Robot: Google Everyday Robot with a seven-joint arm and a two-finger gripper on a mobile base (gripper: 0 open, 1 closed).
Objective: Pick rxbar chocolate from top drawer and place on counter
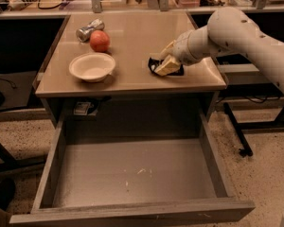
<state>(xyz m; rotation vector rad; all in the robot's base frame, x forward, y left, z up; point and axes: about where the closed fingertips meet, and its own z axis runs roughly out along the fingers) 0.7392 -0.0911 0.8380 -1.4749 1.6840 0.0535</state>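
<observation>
The top drawer (137, 174) is a wide grey metal drawer, pulled fully open below the counter (132, 27). The counter is a tan-beige tabletop. My gripper (165, 66) reaches in from the right on a white arm and sits low over the counter's right front part. It is opening at the rxbar chocolate (154, 66), a small black wrapper that shows on both sides of the cream fingers. The bar is at or just above the counter surface; I cannot tell whether it touches.
A white bowl (92, 66) stands at the counter's left front. A red apple (99, 40) and a silver can (90, 30) on its side lie behind it. A small pale packet (81, 109) sits under the counter's left edge. Cluttered benches stand behind.
</observation>
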